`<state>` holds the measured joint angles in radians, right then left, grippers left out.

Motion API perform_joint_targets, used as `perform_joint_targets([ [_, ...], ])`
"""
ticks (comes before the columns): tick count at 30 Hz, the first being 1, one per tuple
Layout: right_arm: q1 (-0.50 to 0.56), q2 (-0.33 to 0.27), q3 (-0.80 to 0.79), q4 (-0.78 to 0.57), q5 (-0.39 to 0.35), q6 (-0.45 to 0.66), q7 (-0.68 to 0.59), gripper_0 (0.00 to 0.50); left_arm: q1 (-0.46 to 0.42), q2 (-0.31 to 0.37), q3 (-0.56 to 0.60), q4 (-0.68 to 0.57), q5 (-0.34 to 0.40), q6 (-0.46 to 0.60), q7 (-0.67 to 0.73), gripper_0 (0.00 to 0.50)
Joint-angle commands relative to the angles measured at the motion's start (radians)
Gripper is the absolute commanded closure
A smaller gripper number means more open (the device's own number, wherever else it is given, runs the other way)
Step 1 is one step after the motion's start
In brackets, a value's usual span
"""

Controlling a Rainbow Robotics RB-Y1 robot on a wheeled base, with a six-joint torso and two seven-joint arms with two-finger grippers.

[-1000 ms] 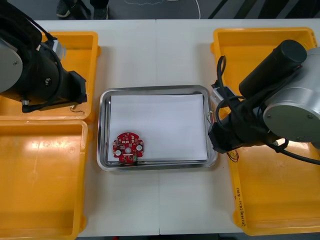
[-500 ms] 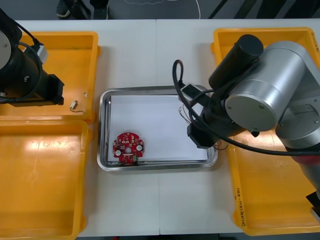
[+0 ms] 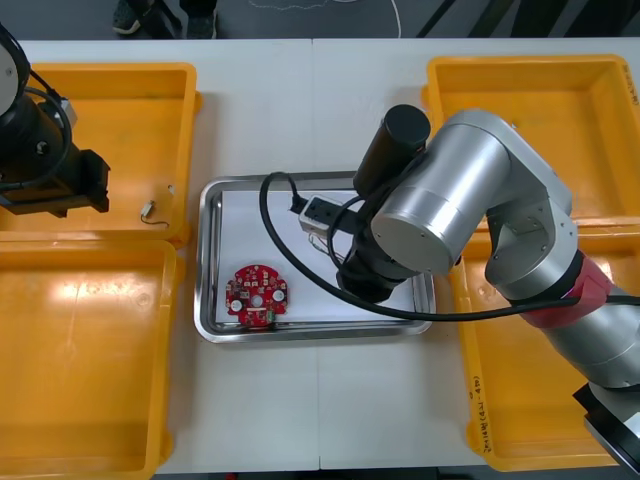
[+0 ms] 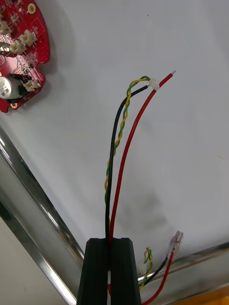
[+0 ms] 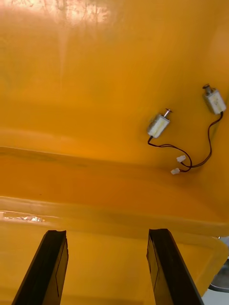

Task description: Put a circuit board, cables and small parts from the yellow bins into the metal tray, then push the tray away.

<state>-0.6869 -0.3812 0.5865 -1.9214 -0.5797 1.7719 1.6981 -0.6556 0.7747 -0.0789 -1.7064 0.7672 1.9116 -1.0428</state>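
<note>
I have the right gripper (image 4: 109,240) over the tray (image 4: 28,200), its fingers pressed together on the cables (image 4: 117,157). A red, a black and a twisted yellow-green strand rise from between them and reach out above the tray's white inside. They end at a small white plug (image 4: 153,85), with the red tip just past it. Just beside the fingers, by the tray's rim, I see more strands in the same colours with a clear plug (image 4: 176,240); I cannot tell whether they are the same bundle.

The board (image 4: 19,52) lies flat in the tray, well apart from the cable ends. From the front I see it in the tray's near left corner (image 3: 257,295), while the right arm (image 3: 450,210) covers the tray's right half. The tray (image 3: 207,260) sits mid-surface (image 3: 320,90) between the bins.

My left gripper (image 5: 107,233) hangs over the far left bin (image 5: 95,71), fingers wide apart and holding nothing. Two parts (image 5: 159,125) joined to thin black wires lie on the bin's floor beyond the fingers. The left arm (image 3: 45,160) sits at that bin's left side.
</note>
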Motion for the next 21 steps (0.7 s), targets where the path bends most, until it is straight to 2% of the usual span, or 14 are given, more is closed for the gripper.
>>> perform_joint_targets([
  [1, -0.039, 0.031, 0.026, 0.042, 0.012, -0.039, 0.129, 0.500, -0.073, 0.038, 0.004, 0.056, 0.004, -0.049, -0.128, 0.013],
  [11, -0.043, 0.031, 0.093, 0.133, 0.020, -0.144, 0.287, 0.500, -0.145, 0.020, -0.068, 0.171, 0.027, -0.112, -0.131, 0.014],
  [21, -0.056, 0.030, 0.133, 0.197, 0.003, -0.192, 0.374, 0.500, -0.151, -0.043, -0.070, 0.205, -0.016, -0.169, -0.141, 0.012],
])
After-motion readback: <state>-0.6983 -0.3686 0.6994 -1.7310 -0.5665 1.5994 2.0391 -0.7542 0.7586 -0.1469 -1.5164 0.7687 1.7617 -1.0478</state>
